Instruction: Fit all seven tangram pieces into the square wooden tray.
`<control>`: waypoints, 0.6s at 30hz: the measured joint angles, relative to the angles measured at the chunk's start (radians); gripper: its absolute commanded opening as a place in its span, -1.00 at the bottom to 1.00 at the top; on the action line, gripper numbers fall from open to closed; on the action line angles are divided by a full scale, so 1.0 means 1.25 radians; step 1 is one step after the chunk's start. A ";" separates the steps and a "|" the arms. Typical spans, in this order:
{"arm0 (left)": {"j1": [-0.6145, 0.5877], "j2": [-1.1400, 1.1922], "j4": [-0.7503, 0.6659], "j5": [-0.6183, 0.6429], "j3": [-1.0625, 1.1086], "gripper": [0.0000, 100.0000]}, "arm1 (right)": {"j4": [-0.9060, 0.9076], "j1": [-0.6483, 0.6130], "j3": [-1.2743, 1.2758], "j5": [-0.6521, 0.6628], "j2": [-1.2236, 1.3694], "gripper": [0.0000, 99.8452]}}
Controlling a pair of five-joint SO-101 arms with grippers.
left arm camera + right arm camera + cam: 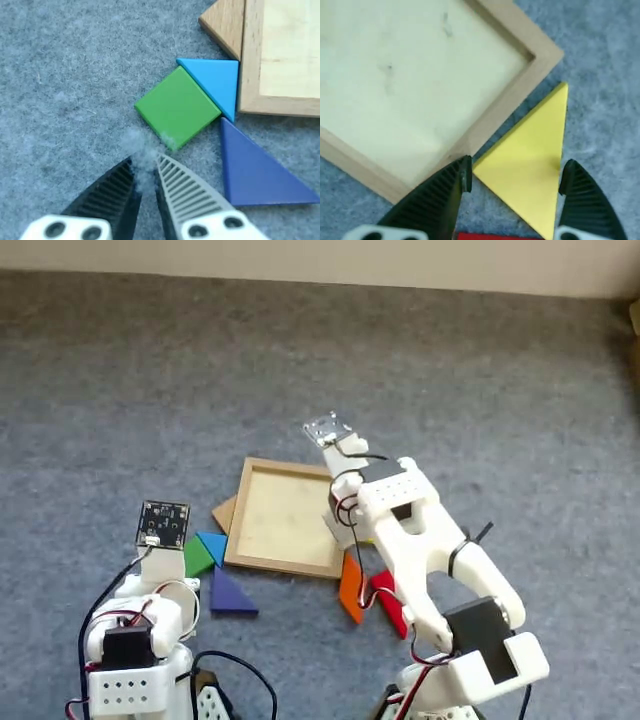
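Note:
The square wooden tray (243, 525) (530, 75) lies in the middle with nothing in it. My right gripper (516, 175) is open and straddles the yellow triangle (530, 165), which lies on the carpet just outside the tray's corner. A red piece (495, 236) (392, 605) lies close by on its near side. My left gripper (145, 167) is shut with nothing in it, low over the carpet just short of the green square (177, 107) (198, 558). The green square touches the light blue triangle (215, 80). Beside them are a dark blue triangle (255, 172) (230, 595) and a wooden-coloured piece (225, 22).
An orange piece (351, 588) lies by the tray's near right corner, next to the red one. The right arm (400, 510) reaches over the tray's right edge. Grey carpet stretches on all sides, with open room beyond the tray.

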 measured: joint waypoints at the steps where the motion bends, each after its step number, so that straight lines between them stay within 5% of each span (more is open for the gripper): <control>1: 0.000 0.000 0.000 0.000 0.000 -0.99 | -0.010 0.000 0.000 0.000 0.002 -0.44; 18: 0.000 0.000 0.000 0.000 0.000 -0.99 | 0.072 0.025 -0.082 0.007 0.119 -0.44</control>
